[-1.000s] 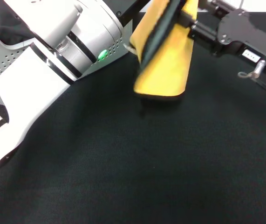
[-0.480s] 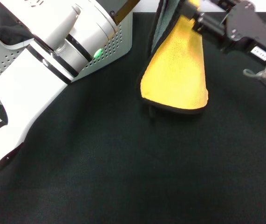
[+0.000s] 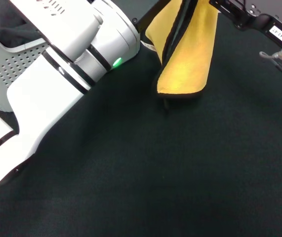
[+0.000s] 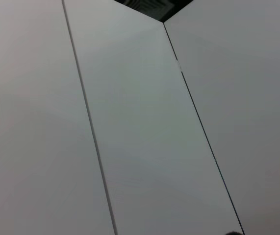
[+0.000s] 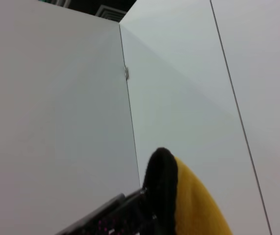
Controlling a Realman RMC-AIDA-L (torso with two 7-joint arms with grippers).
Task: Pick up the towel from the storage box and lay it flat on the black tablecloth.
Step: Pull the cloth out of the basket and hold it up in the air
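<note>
Over the black tablecloth, by white wall panels, the towel, apparently gripped by the left gripper, is now hung narrower.

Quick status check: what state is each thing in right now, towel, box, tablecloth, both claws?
towel: out of the box, hanging folded from above, yellow face out, not flat.
storage box: far left, mostly hidden by the left arm.
black tablecloth: spread out.
right claw: top edge, part open.
left claw: out of view.

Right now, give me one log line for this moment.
towel: hanging folded, lifted | left gripper: holding it over black tablecloth | storage box: behind left arm
</note>
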